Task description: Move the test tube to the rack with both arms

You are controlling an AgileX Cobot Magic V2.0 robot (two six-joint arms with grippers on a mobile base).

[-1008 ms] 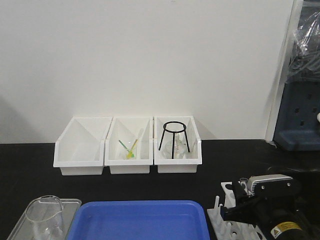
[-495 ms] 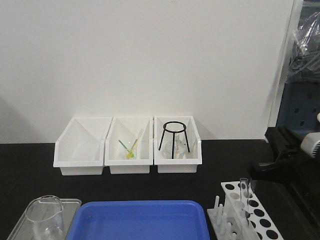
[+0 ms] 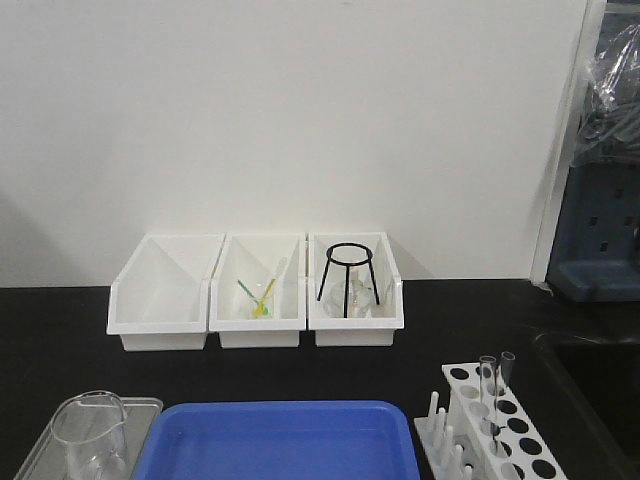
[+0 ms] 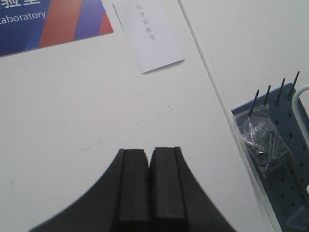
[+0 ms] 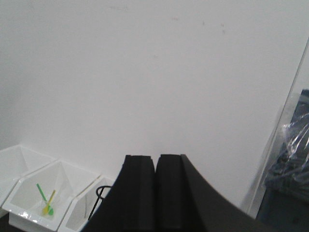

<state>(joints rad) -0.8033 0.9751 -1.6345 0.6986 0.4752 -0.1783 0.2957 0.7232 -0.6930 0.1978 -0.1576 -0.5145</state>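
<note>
The white rack (image 3: pixel 520 432) stands at the front right of the black table. Two clear test tubes stand upright in its holes, one (image 3: pixel 487 385) just left of the other (image 3: pixel 506 380). Neither arm shows in the front view. In the left wrist view my left gripper (image 4: pixel 148 151) is shut with nothing between its fingers, pointing at a white wall. My right gripper (image 5: pixel 156 157) is also shut and holds nothing, raised and facing the wall above the bins.
Three white bins (image 3: pixel 255 291) line the back of the table; the middle one holds green and yellow sticks, the right one a black wire stand (image 3: pixel 347 277). A blue tray (image 3: pixel 275 440) lies front centre, a glass beaker (image 3: pixel 90 432) on a metal tray front left.
The right arm, over the rack a second ago, has pulled back to the right and left the front view. Two test tubes now stand uncovered in the rack.
</note>
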